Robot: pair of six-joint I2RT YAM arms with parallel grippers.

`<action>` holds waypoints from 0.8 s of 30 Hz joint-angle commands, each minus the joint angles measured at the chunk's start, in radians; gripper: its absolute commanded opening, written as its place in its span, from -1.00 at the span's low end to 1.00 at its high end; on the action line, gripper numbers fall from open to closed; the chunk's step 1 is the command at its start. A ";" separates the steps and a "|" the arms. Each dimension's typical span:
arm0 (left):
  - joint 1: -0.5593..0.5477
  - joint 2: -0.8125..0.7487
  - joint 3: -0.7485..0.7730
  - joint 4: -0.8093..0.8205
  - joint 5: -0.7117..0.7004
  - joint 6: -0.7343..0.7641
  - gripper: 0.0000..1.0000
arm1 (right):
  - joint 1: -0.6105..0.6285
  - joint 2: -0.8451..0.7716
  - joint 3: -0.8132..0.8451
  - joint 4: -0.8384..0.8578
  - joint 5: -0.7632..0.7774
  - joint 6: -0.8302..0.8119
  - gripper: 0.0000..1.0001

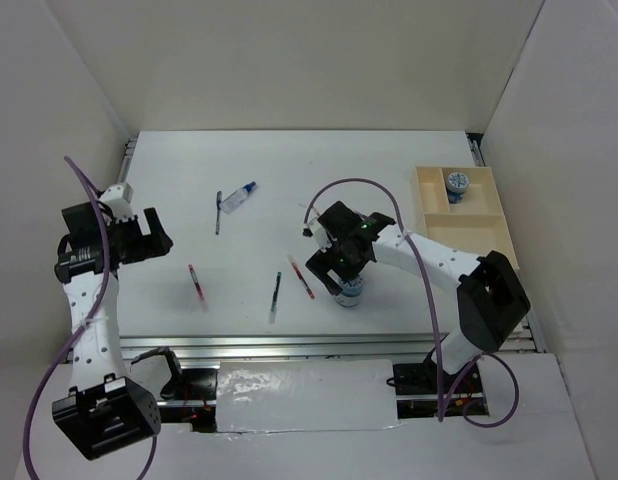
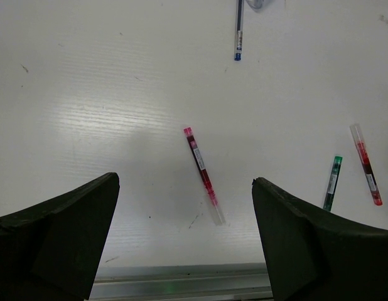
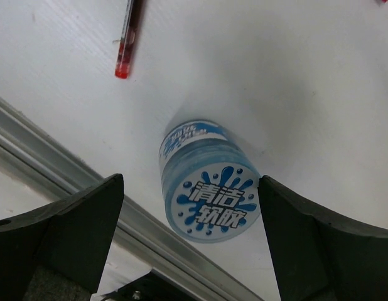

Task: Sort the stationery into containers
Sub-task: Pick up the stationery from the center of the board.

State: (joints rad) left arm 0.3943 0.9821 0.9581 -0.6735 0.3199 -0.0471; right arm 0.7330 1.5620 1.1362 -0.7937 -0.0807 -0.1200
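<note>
My right claw (image 3: 191,184) hangs spread wide over the small round blue-and-white patterned jar (image 3: 211,199) standing near the front edge of the white desk (image 1: 389,180), placed, I judge, to close on it for the pale beige divided tray (image 1: 497,237); my left claw (image 2: 185,182) hangs open.

Right now I'm over my white table (image 1: 389,190), its top finely ribbed, with a soft patch of glare from overhead light. Pale cream panels (image 1: 309,60) close it in at the back and on both sides. A silver metal rail (image 1: 319,346) runs along the near edge, and a crinkled glossy white sheet (image 1: 304,395) lies just below it.
</note>
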 commanded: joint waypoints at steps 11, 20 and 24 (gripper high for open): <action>0.034 -0.013 -0.010 0.034 0.087 0.035 0.99 | 0.006 -0.039 -0.010 0.014 0.048 0.025 0.88; 0.035 -0.020 -0.015 0.040 0.091 0.035 0.99 | 0.016 -0.112 -0.047 -0.002 0.036 0.008 0.93; 0.035 -0.023 -0.016 0.041 0.090 0.035 0.99 | 0.017 -0.079 -0.049 -0.006 0.004 0.008 1.00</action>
State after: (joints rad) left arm 0.4232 0.9810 0.9421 -0.6651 0.3836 -0.0269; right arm 0.7383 1.4822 1.0939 -0.7845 -0.0494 -0.1062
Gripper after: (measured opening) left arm 0.993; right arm 0.994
